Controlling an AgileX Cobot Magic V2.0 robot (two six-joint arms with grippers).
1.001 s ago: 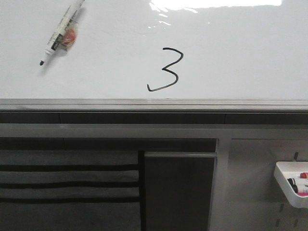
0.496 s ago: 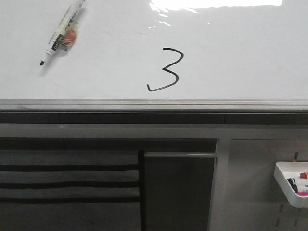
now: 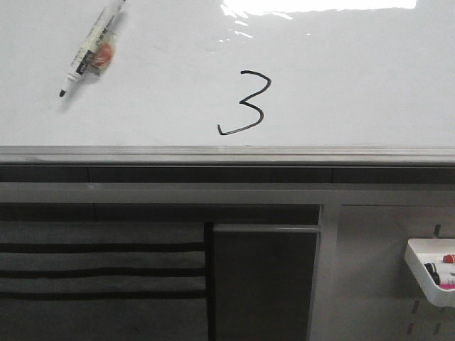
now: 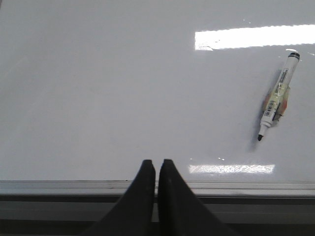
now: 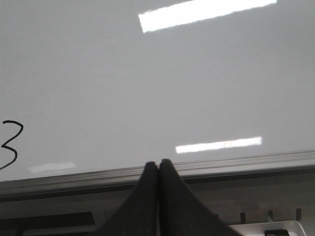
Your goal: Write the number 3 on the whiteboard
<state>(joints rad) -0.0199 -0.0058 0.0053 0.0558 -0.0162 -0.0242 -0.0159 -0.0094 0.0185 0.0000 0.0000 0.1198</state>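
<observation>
You see the number 3 (image 3: 245, 104) at centre of the whiteboard (image 3: 355, 85), a marker (image 3: 91, 47) stuck upper left. Both your left gripper (image 4: 156, 167) and right gripper (image 5: 158, 167) are pinched closed, empty.

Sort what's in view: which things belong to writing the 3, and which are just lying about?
Job: whiteboard; number 3, already drawn; marker lying uncapped on the board.
Lying about: white bin holding spare markers; grey pegboard panel.

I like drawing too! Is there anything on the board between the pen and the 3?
Yes. In the front view, a small clear-and-red lump lies between the marker and the number 3.
</observation>
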